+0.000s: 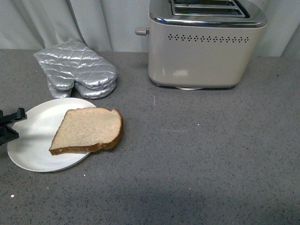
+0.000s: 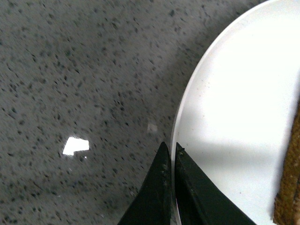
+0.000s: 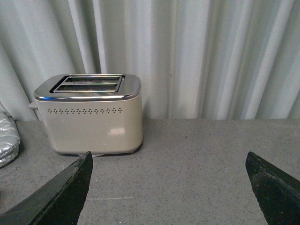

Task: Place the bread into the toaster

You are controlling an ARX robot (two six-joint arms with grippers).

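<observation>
A tan slice of bread [image 1: 89, 130] with a brown crust lies flat on a round white plate [image 1: 33, 140] at the left of the counter, its right side overhanging the rim. My left gripper [image 1: 11, 124] is shut on the plate's left rim [image 2: 185, 126], one dark finger above and one below. A sliver of bread crust [image 2: 290, 187] shows in the left wrist view. The cream toaster [image 1: 204, 44] with chrome top and two slots stands at the back right. My right gripper [image 3: 168, 161] hangs open and empty, facing the toaster [image 3: 91, 119] from a distance.
Silver quilted oven mitts [image 1: 77, 70] lie behind the plate, left of the toaster. The toaster's lever knob [image 1: 142, 31] sticks out on its left side. A pale curtain [image 3: 211, 56] backs the grey speckled counter [image 1: 197, 164].
</observation>
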